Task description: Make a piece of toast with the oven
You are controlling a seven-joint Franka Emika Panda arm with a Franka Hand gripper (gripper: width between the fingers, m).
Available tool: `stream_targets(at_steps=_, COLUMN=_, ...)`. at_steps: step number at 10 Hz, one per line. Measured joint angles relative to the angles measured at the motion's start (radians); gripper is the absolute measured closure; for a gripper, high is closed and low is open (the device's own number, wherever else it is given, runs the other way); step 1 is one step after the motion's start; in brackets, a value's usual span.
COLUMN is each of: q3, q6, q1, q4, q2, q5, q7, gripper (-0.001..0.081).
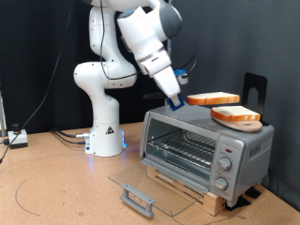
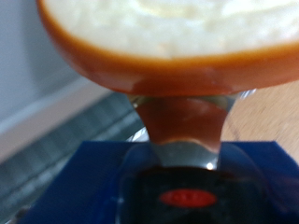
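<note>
The piece of toast (image 1: pixel 211 97) is a flat slice with a pale face and an orange-brown crust. It hangs level just above the top of the silver oven (image 1: pixel 246 142). My gripper (image 1: pixel 178 102) is shut on the handle of a spatula that carries it, to the toast's left in the exterior view. In the wrist view the toast (image 2: pixel 177 37) fills the picture close to the camera, with the spatula's shiny neck under its crust. The oven's glass door (image 1: pixel 155 180) lies open and flat, its grey bar handle (image 1: pixel 137 198) at the front. The wire rack (image 1: pixel 183 145) inside is bare.
A second orange-crusted slice (image 1: pixel 236 114) lies on a round tan board on the oven's top, towards the exterior view's right. Round knobs (image 1: pixel 225 165) sit on the oven's right panel. The oven stands on a wooden board (image 1: pixel 178 187). The arm's white base (image 1: pixel 105 131) stands at the left.
</note>
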Motion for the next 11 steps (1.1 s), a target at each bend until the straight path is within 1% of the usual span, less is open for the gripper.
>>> stream_targets(at_steps=2, q3=-0.065, q6=-0.156, q1=-0.04, q4=0.019, q2=0.0, q5=-0.122, q7=-0.087, gripper=0.041)
stream_targets(at_steps=3, q3=-0.096, q6=-0.197, q1=-0.058, q4=0.024, q2=0.0, q5=-0.154, q7=-0.122, gripper=0.041)
stream_targets(at_steps=4, q3=-0.107, q6=-0.214, q1=-0.068, q4=0.026, q2=0.0, q5=-0.162, q7=-0.146, gripper=0.041)
stream_targets(at_steps=6, q3=-0.107, q6=-0.21, q1=-0.068, q4=0.019, q2=0.0, q5=-0.162, q7=-0.144, gripper=0.041)
stream_targets(at_steps=7, q3=-0.117, q6=-0.21, q1=-0.07, q4=0.015, q2=0.001, q5=-0.162, q7=-0.163, gripper=0.041)
stream_targets(at_steps=9, q3=-0.162, q6=-0.203, q1=-0.089, q4=0.007, q2=0.003, q5=-0.166, q7=-0.246, gripper=0.041)
stream_targets(at_steps=11, q3=-0.21, q6=-0.193, q1=-0.125, q4=0.007, q2=0.015, q5=-0.207, q7=-0.33, gripper=0.041)
